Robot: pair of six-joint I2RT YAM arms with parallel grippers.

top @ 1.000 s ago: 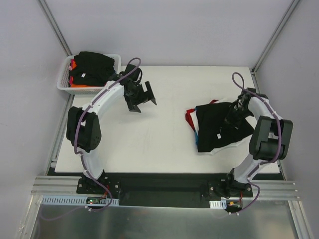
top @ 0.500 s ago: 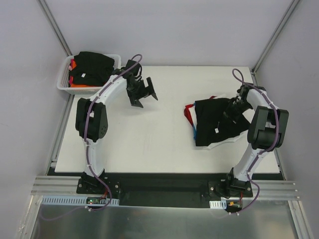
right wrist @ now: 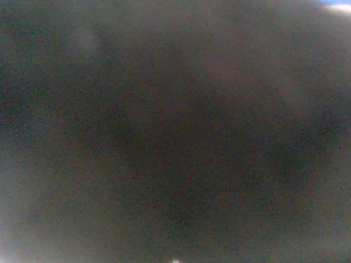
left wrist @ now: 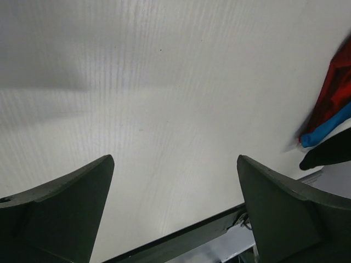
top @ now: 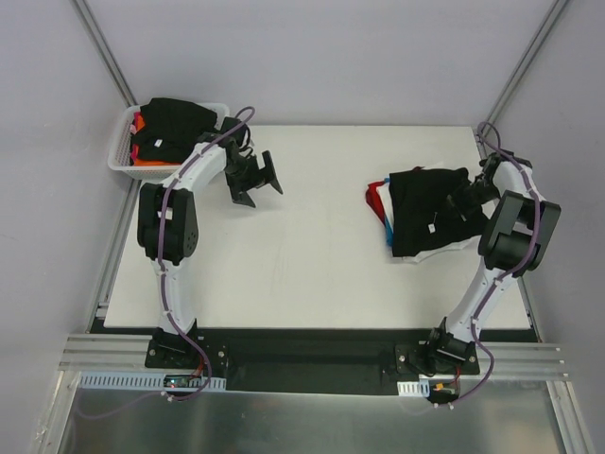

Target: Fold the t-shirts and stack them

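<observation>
A stack of t-shirts lies at the table's right, with a black t-shirt [top: 423, 216] on top and red [top: 371, 197], blue [top: 387, 227] and white [top: 416, 255] edges showing under it. My right gripper [top: 463, 200] is down on the black t-shirt's right part. Dark cloth [right wrist: 175, 131] fills the right wrist view, so its jaws are hidden. My left gripper [top: 255, 180] is open and empty above bare table near the basket; in the left wrist view [left wrist: 175, 159] the stack's red [left wrist: 337, 87] and blue [left wrist: 329, 126] edges show far right.
A white mesh basket [top: 121, 142] stands at the back left corner, holding black [top: 175, 118] and orange [top: 142, 161] shirts. The table's right edge [top: 515, 284] runs close beside the stack.
The stack has slid right and a little back together with my right gripper. My left gripper has drawn back left, closer to the basket, still open.
</observation>
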